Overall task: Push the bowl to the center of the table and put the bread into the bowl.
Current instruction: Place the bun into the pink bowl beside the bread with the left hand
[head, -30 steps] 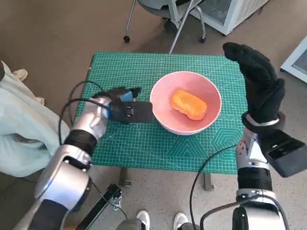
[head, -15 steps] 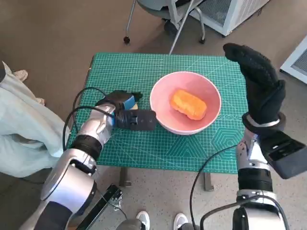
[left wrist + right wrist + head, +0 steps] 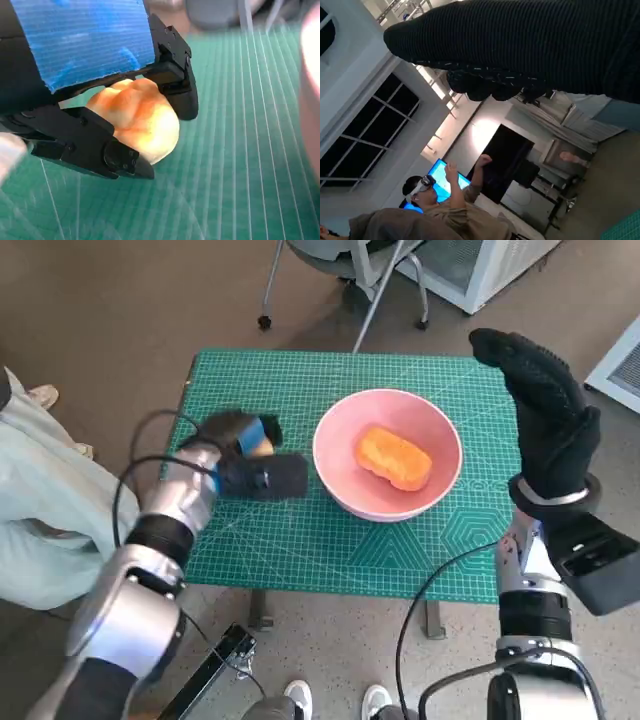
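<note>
A pink bowl (image 3: 335,430) stands on the green cutting mat (image 3: 300,540), near the table's middle. An orange bread (image 3: 394,458) lies inside it. My left hand (image 3: 245,458) is left of the bowl, a small gap from its rim, and grips a pale golden bread roll (image 3: 137,117). In the left wrist view its black fingers (image 3: 177,85) wrap over and under the roll, low over the mat; in the head view only a tan sliver of the roll (image 3: 262,448) shows. My right hand (image 3: 548,420) is raised beside the table's right edge, fingers spread, holding nothing.
A person's pale-trousered legs (image 3: 40,500) are close to the table's left side, and shoes (image 3: 295,698) show at its front. A chair base (image 3: 350,280) and a white cabinet (image 3: 480,265) stand behind the table. A person (image 3: 440,205) appears in the right wrist view.
My left hand has drawn back to the left, away from the bowl's rim, still holding the roll. The bowl, its bread and my right hand have stayed put.
</note>
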Robot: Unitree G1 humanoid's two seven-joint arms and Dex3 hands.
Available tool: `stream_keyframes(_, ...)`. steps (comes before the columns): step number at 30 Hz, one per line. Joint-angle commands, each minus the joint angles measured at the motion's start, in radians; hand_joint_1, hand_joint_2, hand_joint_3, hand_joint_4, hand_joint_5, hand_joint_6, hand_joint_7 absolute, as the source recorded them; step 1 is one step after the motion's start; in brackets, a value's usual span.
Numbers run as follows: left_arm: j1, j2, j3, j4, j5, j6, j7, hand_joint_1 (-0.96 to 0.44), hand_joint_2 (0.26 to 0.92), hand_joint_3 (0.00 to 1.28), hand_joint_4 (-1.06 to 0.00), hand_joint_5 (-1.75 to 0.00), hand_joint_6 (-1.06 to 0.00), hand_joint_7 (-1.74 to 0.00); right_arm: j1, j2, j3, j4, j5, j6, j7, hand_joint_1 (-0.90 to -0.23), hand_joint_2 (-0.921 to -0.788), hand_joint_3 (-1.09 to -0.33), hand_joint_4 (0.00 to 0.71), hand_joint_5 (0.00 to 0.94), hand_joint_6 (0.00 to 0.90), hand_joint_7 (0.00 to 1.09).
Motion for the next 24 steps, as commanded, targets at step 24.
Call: stream_keyframes(24, 0.017, -0.068, 0.071, -0.377, -0.11, -0.354, -0.012, 0.0, 0.92, 0.03, -0.75, -1.07, -0.66, -1.16, -0.003, 0.014, 0.016, 0.021, 0.013, 0.02, 0.016, -0.536, -0.921, -0.675, 0.351, 0.004, 0.014, 0.78)
